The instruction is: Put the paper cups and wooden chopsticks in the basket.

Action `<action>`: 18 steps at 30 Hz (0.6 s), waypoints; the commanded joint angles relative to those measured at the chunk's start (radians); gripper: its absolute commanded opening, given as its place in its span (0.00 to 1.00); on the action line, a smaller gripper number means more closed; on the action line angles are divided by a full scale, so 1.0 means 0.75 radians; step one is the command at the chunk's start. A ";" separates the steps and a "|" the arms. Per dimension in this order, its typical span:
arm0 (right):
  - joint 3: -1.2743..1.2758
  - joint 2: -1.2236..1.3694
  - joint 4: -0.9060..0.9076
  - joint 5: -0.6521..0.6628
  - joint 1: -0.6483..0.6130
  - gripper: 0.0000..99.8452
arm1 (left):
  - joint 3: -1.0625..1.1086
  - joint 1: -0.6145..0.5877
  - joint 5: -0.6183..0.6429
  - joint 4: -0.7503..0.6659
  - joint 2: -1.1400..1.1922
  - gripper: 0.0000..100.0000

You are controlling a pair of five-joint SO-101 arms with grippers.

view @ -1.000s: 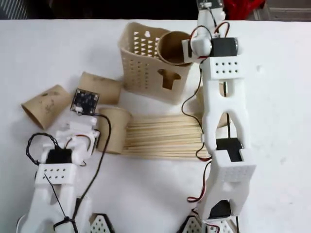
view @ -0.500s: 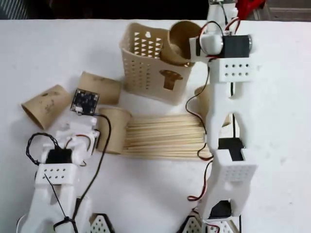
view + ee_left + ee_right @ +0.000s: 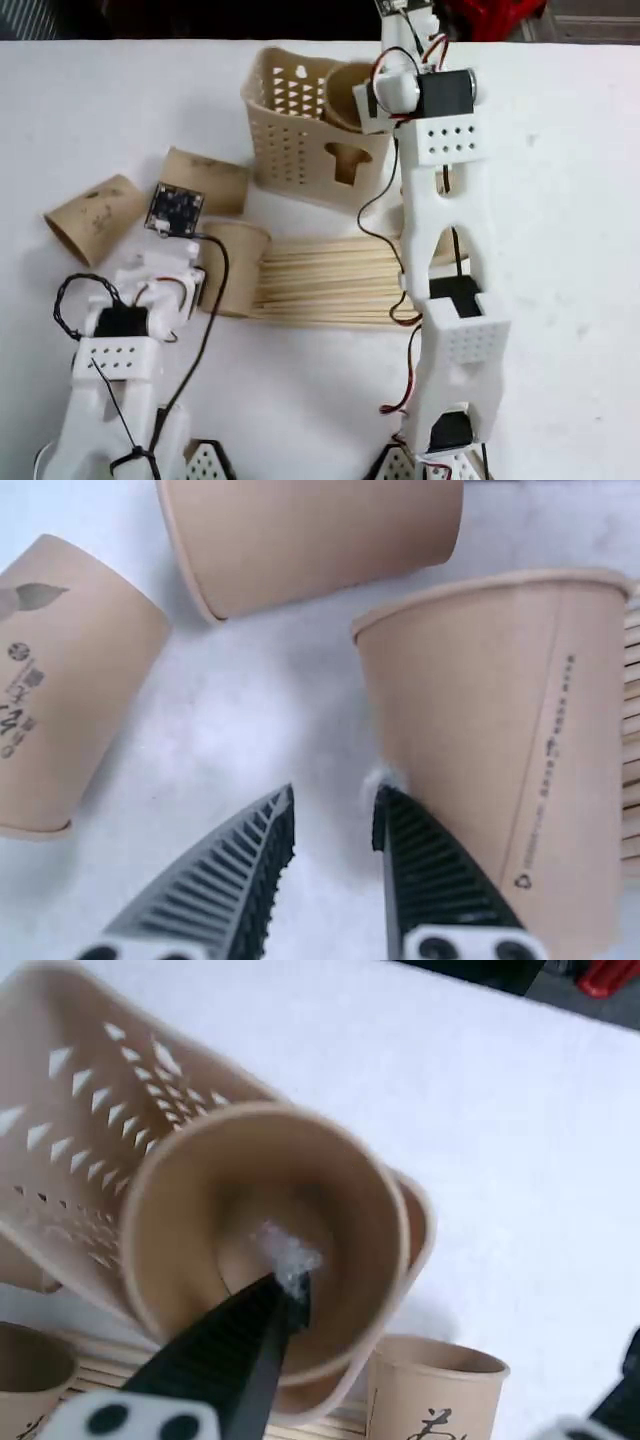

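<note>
A cream perforated basket (image 3: pixel 300 135) stands at the back of the table. My right gripper (image 3: pixel 366 96) is open, letting go of a paper cup (image 3: pixel 344 93) at the basket's right end. One finger (image 3: pixel 262 1328) is inside that cup (image 3: pixel 210 1220), and a second cup rim (image 3: pixel 413 1222) shows just behind it. Wooden chopsticks (image 3: pixel 330 280) lie in a bundle mid-table. My left gripper (image 3: pixel 335 825) is open, one finger against the side of a cup (image 3: pixel 500 750) lying by the chopsticks' left end (image 3: pixel 235 265). Two more cups (image 3: pixel 95 218) (image 3: pixel 205 180) lie at the left.
Another cup (image 3: pixel 430 1400) stands near the chopsticks' right end, mostly hidden under the right arm in the high view. A black cable (image 3: pixel 215 300) runs along the left arm. Open white table lies to the far right and front.
The right arm swung the held cup first right and back, then left, so it now sits lower over the basket's right end. The left arm has not moved.
</note>
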 commanded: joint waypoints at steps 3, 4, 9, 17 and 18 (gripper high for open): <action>-0.223 -0.064 0.073 -0.016 -0.052 0.47 | 0.004 0.040 0.006 -0.025 -0.024 0.15; -0.252 -0.073 0.099 -0.018 -0.054 0.47 | 0.004 0.040 0.006 -0.025 -0.024 0.15; -0.307 -0.099 0.154 -0.057 0.028 0.43 | 0.004 0.038 0.006 -0.020 -0.024 0.15; -0.045 -0.095 0.157 -0.301 0.422 0.24 | 0.004 0.038 0.006 -0.020 -0.024 0.15; 0.008 -0.083 0.154 -0.301 0.445 0.24 | 0.004 0.038 0.006 -0.020 -0.024 0.15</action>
